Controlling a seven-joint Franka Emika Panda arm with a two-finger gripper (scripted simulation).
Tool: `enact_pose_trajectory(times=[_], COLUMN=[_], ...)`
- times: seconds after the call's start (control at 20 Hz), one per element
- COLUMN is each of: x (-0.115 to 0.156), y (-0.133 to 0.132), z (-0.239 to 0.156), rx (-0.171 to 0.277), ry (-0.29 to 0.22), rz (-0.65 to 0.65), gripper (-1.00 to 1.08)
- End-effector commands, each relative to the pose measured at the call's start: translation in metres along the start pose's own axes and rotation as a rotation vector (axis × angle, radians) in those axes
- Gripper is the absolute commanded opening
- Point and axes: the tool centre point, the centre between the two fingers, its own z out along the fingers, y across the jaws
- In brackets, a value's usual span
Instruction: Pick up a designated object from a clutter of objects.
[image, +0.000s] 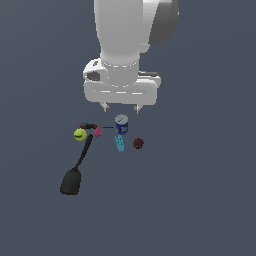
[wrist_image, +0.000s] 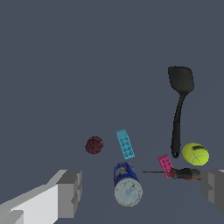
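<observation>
We see the white arm (image: 130, 35) hanging over the dark floor (image: 200, 200), its gripper (image: 120, 107) above the clutter with the jaws spread wide and nothing between them. Largest of the clutter is the long black spatula (image: 75, 172), its blade toward the exterior view's lower left and its handle running up to the yellow-green ball (image: 80, 134). The blue can (image: 121, 124) stands upright just below the fingers, with the cyan bar (image: 119, 144) lying just in front of it. The dark red ball (image: 138, 143) sits apart on the exterior view's right of the cyan bar, touching nothing. Between ball and can we see the pink piece (image: 98, 131) beside a small screwdriver (wrist_image: 179, 173)
</observation>
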Motion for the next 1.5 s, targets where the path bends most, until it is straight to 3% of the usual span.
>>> enact_pose_trajectory(times=[0.0, 0.6, 1.0, 1.45], x=[0.0, 0.001, -0.007, -0.033], y=[0.0, -0.012, -0.033, -0.059], z=[-0.001, 0.038, 0.103, 0.184], rx=[0.0, 0.0, 0.003, 0.01], ry=[0.0, 0.0, -0.002, -0.005], rz=[-0.001, 0.058, 0.161, 0.301], gripper=[1.0, 1.0, 1.0, 1.0])
